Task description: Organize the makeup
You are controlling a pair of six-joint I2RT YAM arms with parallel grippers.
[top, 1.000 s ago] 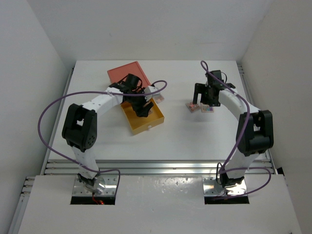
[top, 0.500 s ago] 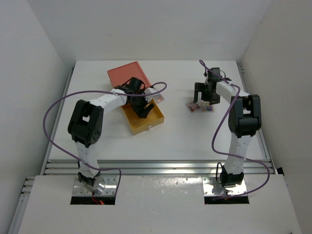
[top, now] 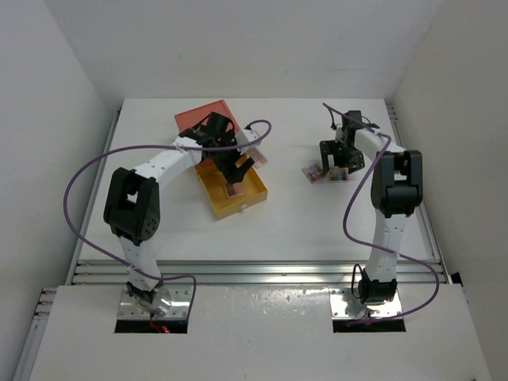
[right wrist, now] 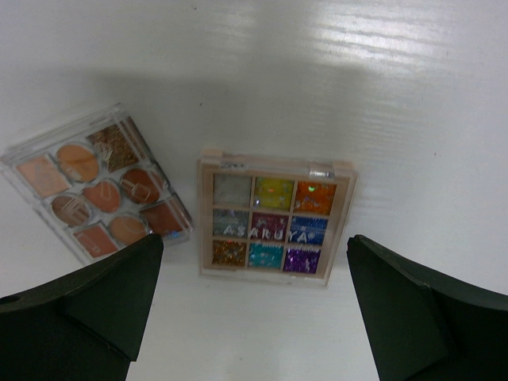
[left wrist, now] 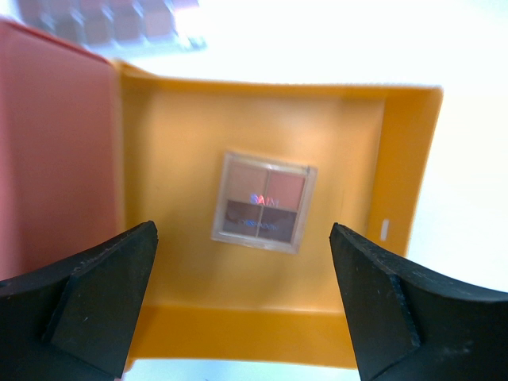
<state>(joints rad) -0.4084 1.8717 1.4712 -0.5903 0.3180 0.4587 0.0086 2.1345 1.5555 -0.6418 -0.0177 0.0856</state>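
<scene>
1. The makeup is spread over the table point(top: 302, 222). Nearest, a four-pan palette point(left wrist: 264, 202) lies flat in the yellow drawer point(left wrist: 175, 143), touched by neither finger.
2. The left gripper point(left wrist: 242, 262) is held above that palette with its fingers wide apart and nothing between them. A second ago it was set lower in the drawer with the fingers closer together, so the palette is judged to have just been let go and one piece stowed.
3. To the right, well apart from the drawer, a nine-pan glitter palette point(right wrist: 274, 218) and a round-pan tan palette point(right wrist: 99, 190) lie just beside each other on the table.
4. The right gripper point(right wrist: 254, 246) is held over these two, its fingers spread fully and holding nothing. Over the last second its arm has been lowered toward the table and the fingers opened a little more. The glitter palette sits between the fingers and is judged the likely next pick.
5. Farther off, a reddish palette point(top: 258, 159) lies just past the drawer's far right corner, and the orange-red box point(top: 202, 119) lies behind the drawer. Three palettes are thus left outside.
</scene>
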